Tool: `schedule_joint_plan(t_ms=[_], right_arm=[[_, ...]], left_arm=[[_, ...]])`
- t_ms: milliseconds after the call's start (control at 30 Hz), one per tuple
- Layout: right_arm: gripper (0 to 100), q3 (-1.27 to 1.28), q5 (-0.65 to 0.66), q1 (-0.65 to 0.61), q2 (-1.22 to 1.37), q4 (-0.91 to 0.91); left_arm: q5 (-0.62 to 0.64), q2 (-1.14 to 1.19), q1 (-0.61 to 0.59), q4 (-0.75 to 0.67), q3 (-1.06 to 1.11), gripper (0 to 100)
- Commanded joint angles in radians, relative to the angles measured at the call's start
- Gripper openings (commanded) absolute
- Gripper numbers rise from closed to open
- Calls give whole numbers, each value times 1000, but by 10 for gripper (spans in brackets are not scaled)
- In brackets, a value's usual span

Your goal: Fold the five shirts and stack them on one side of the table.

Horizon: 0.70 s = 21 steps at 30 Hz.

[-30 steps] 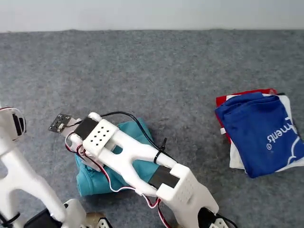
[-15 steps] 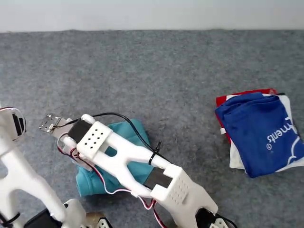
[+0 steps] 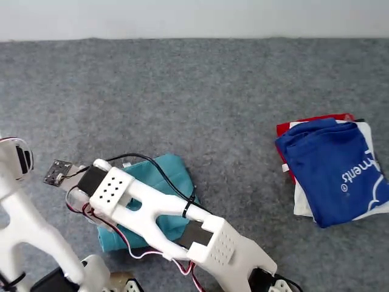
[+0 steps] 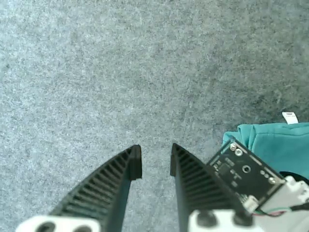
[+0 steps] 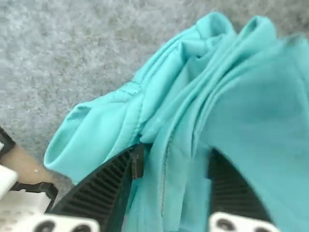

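Grey table, right gripper opening at teal shirt, three-shirt stack off to the side

Grey felt-like table (image 3: 213,91) runs up to a pale wall (image 3: 194,18) at the far edge. Teal shirt (image 3: 173,176) lies roughly folded and bunched on the near side of the table, partly under the right arm (image 3: 152,207), which stretches across it from the near edge. Right gripper (image 5: 174,164) is opening at a thick wad of the teal shirt's folds, with cloth filling the gap between both fingers and spilling past them. Small camera board (image 3: 58,172) on that arm's wrist pokes out past the shirt's edge, over bare table. White label (image 4: 289,117) shows at one corner of the teal shirt.

Left arm (image 3: 24,225) stands at the table's edge, beside the teal shirt. Left gripper (image 4: 155,162) hangs over bare grey table, fingers slightly parted with a narrow gap, nothing between them; the teal shirt is near it but not touching.

Well apart on the opposite side sits a stack: blue shirt (image 3: 331,170) on top, white shirt (image 3: 304,204) under it, red shirt (image 3: 298,126) peeking out at the bottom
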Motion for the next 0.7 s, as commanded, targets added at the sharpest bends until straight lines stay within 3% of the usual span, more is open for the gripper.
schedule_joint_plan(t_ms=[0,367,667], right_arm=[[257,-43,-14,27,-54,33],[252,-52,-12,182,-159,214],[251,63,14,116,-166,231]], left_arm=[[9,-29,-8,17,-61,108],[9,-29,-6,17,-94,108],[9,-29,-6,18,-93,108]])
